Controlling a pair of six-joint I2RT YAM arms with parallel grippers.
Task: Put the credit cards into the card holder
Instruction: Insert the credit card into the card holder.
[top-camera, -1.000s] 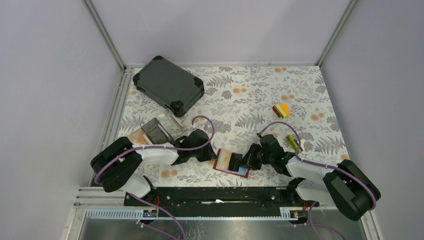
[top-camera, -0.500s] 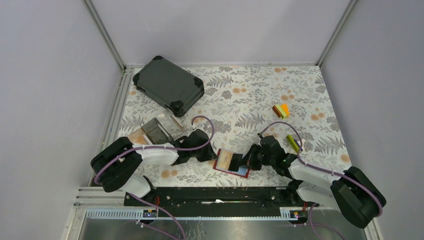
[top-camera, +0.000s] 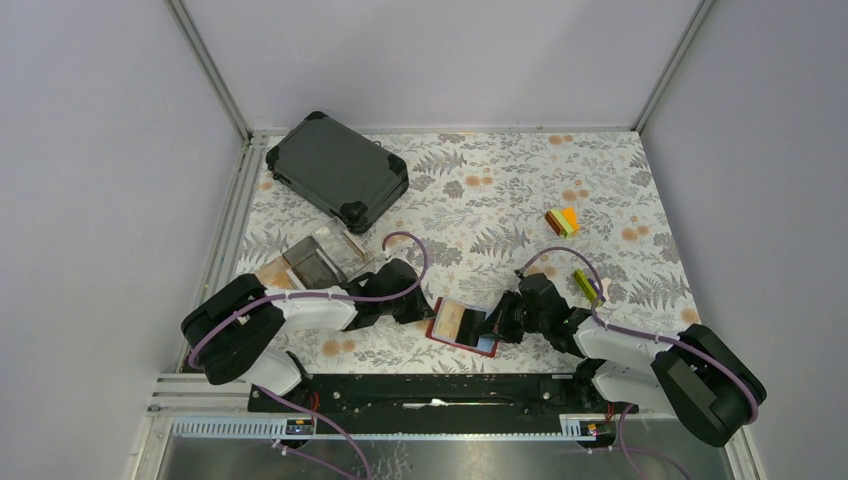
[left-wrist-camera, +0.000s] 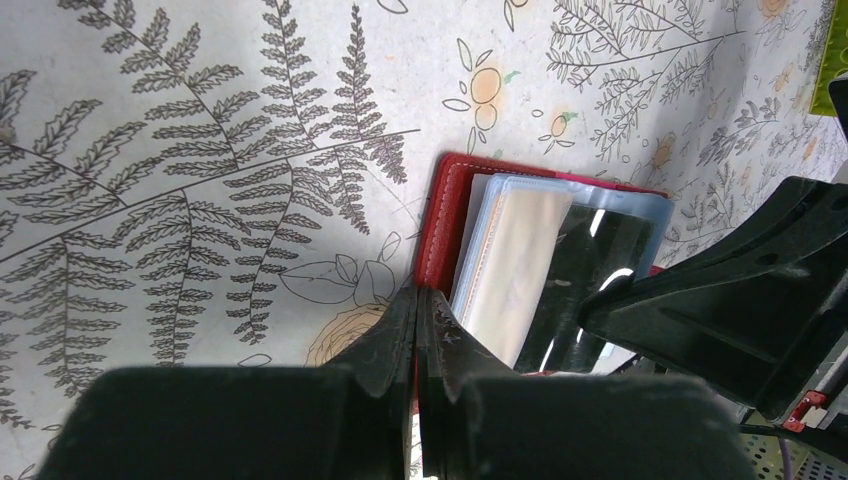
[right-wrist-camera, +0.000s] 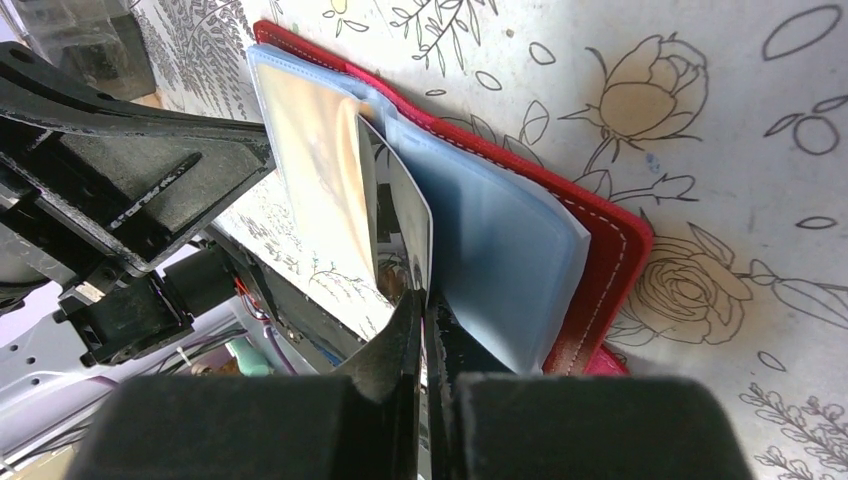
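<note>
Red card holder (left-wrist-camera: 440, 225) lies open crosswise; left fingers (left-wrist-camera: 392, 335) pinch its edge, right fingers (right-wrist-camera: 398, 345) a dark card (right-wrist-camera: 402, 220).

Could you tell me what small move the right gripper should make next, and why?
Probably slide the dark card deeper into the card holder. The right gripper is shut on its near edge, the card stands tilted between two clear sleeves, only partly in, and the left gripper pinches the holder's red edge.
</note>
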